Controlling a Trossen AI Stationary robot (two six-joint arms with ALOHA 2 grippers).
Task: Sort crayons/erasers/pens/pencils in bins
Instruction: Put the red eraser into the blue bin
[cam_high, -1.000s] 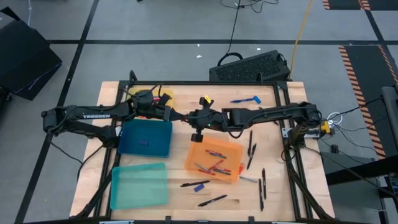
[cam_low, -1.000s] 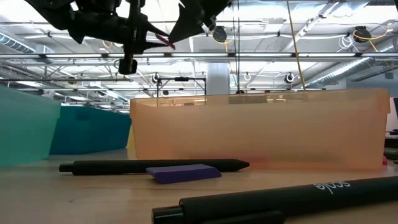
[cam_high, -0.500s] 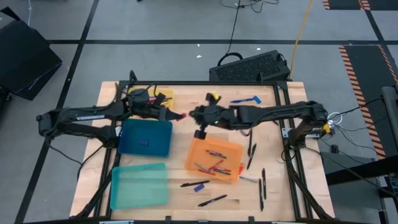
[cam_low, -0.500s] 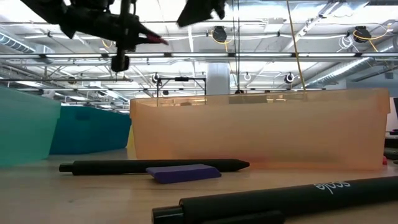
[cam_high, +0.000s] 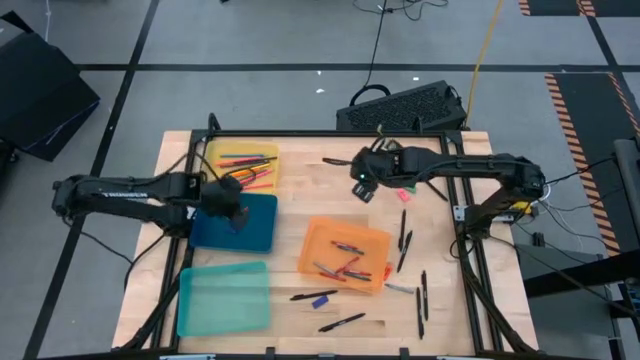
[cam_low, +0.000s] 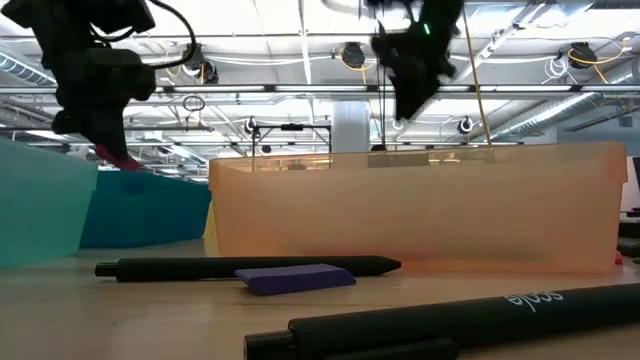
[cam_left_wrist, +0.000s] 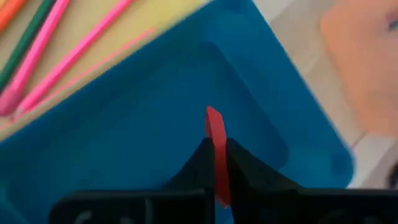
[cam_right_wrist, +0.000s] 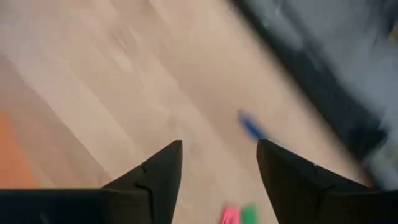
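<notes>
Your left gripper hovered over the dark blue bin, clenched on a red eraser. The yellow bin of pencils sat just beyond at 12 o'clock, the orange bin at 3 o'clock. Your right gripper hung released over bare wood near the table's far edge.
</notes>
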